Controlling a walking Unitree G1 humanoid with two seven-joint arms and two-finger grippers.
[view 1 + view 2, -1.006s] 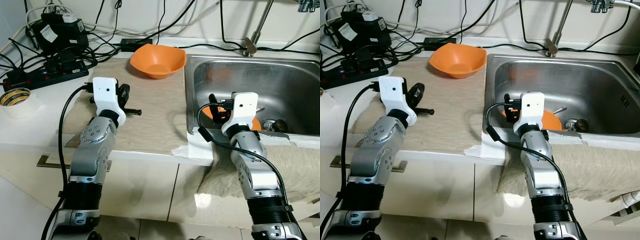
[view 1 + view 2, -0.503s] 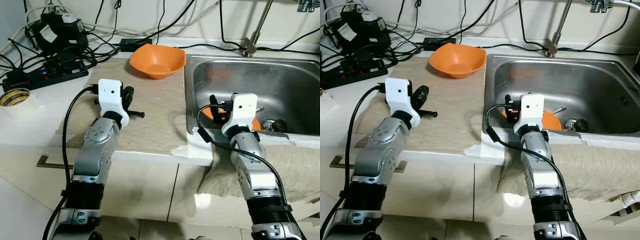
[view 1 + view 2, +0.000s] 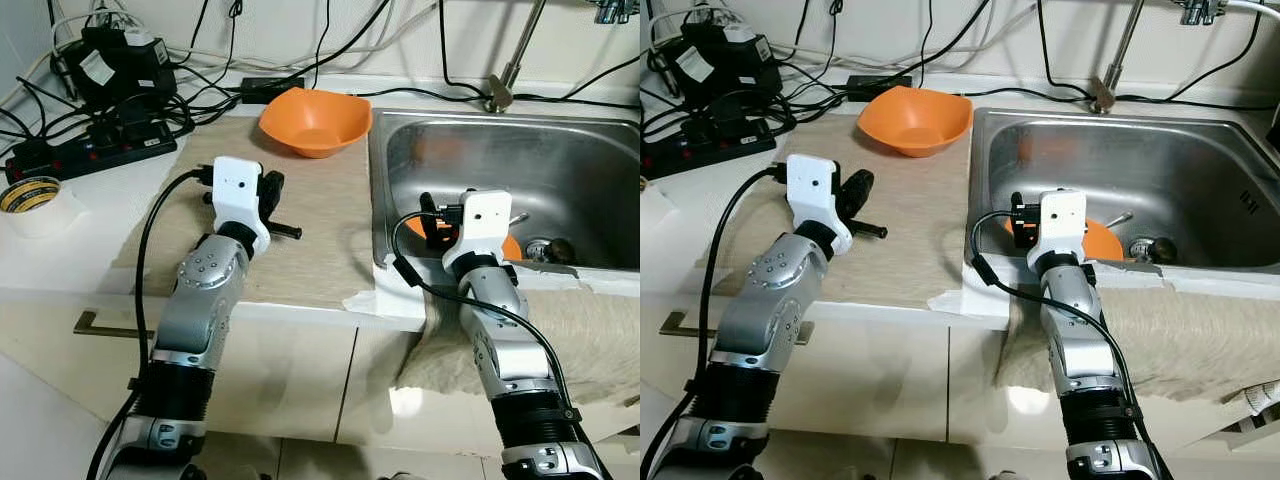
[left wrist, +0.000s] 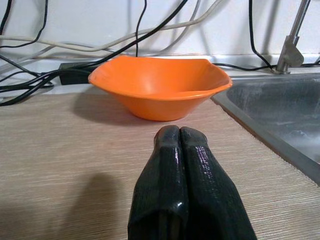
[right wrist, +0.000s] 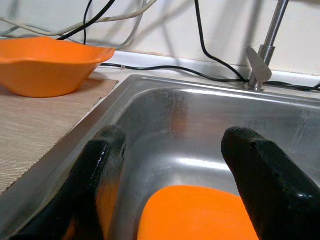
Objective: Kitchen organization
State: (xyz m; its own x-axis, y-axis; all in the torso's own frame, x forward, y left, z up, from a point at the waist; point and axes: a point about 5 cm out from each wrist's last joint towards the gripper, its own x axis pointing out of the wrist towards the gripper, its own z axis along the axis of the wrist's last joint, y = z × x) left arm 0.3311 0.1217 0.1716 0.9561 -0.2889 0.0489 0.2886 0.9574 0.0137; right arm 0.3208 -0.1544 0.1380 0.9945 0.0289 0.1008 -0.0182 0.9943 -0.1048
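The left pincer (image 3: 272, 192), fingers pressed together and empty, is gliding rightward over the mat (image 3: 310, 215) on the counter (image 3: 70, 250), closer than a second ago to the orange bowl (image 3: 316, 120) at the mat's far edge, so a reach for that bowl is probably building. The right pincer (image 5: 175, 175) is holding where it was, fingers spread over the orange dish (image 3: 1102, 240) lying in the sink (image 3: 560, 170), grasping nothing.
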